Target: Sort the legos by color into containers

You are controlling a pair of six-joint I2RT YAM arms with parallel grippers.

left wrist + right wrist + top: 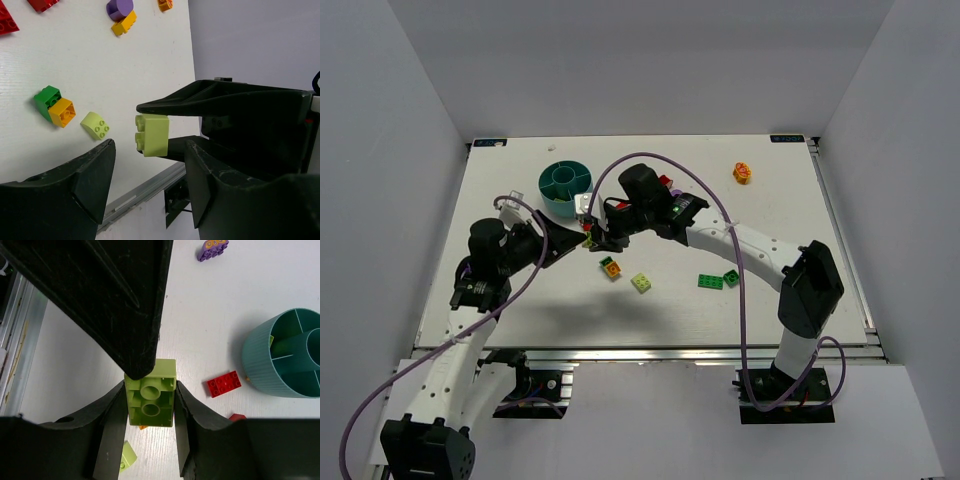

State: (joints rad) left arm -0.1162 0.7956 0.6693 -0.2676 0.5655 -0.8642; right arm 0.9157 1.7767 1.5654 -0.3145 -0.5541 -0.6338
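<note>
My right gripper [150, 390] is shut on a lime-green brick [150, 407], held above the table with its hollow underside facing the wrist camera. In the top view both grippers meet just below the teal cup [565, 185], the right gripper [597, 237] against the left gripper [581, 241]. My left gripper [149, 146] is open, its fingers standing either side of the same lime brick [152, 135] without touching its sides. One left finger overlaps the brick's far end in the right wrist view. The cup [265, 365] shows something green in one compartment.
On the table lie an orange-and-green pair [610, 267], a lime sloped brick [642, 283], a flat green plate [710, 281], a green brick [731, 277] and an orange piece [743, 172] far right. A red plate [224, 384] lies beside the cup, a purple piece [212, 247] beyond.
</note>
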